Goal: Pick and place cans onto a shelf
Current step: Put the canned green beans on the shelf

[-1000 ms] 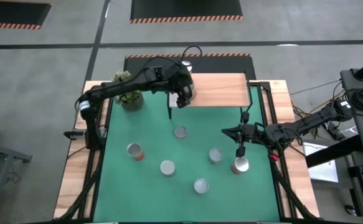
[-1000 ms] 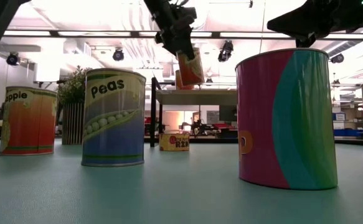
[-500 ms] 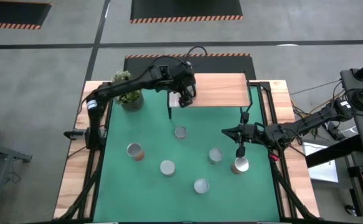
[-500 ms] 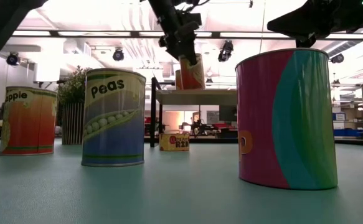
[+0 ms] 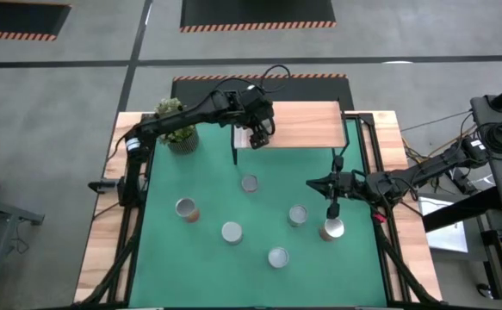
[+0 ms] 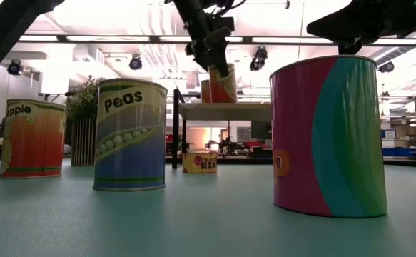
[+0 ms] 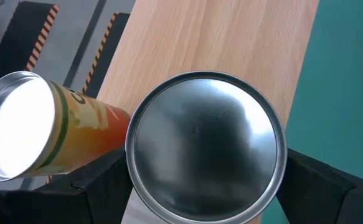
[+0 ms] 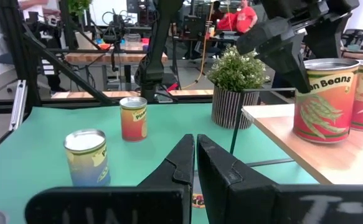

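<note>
One can sits gripped in the left gripper, jaws wide around it, base apparently on the shelf just beside a can already there. Best play: confirm it stands flat, release gently, lift straight off. Right gripper, jaws closed, waits above the worktop.

Bright overhead lights, glare on can lid (wrist view), soft shadows
</note>
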Robot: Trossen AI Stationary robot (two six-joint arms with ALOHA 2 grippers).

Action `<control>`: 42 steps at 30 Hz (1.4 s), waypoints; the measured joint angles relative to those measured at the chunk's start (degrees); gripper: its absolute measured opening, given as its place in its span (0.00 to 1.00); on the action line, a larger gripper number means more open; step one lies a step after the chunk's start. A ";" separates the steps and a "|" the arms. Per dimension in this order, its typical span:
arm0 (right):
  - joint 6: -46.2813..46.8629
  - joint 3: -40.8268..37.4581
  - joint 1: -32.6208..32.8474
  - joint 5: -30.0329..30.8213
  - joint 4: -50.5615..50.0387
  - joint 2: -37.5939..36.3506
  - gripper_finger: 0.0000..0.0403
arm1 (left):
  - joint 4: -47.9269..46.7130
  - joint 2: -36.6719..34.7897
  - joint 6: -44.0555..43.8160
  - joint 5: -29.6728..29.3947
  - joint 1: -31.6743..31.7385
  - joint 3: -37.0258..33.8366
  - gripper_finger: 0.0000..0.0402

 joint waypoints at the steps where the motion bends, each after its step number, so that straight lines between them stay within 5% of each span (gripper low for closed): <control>1: 0.02 0.00 0.00 0.00 0.00 0.00 0.02 | 0.08 0.00 0.00 0.02 0.00 -0.04 0.78; 11: 0.22 0.00 0.00 -0.12 0.02 0.00 0.02 | 0.11 0.00 -0.02 0.02 0.00 -0.07 0.79; 23: 0.37 0.00 0.00 -0.11 0.03 0.00 0.02 | -0.05 -0.07 0.40 0.02 0.07 0.05 0.92; 33: 0.38 0.00 0.00 -0.13 0.04 0.00 0.02 | -4.26 -0.15 2.51 0.16 -0.39 11.72 0.93; 38: 0.37 0.00 0.00 -0.15 -0.02 0.00 0.02 | -3.45 -0.58 6.14 1.76 -0.44 14.16 0.86; 42: 0.39 0.00 0.00 -0.15 -0.77 0.00 0.02 | -4.41 -0.55 7.22 6.68 -0.15 12.38 0.68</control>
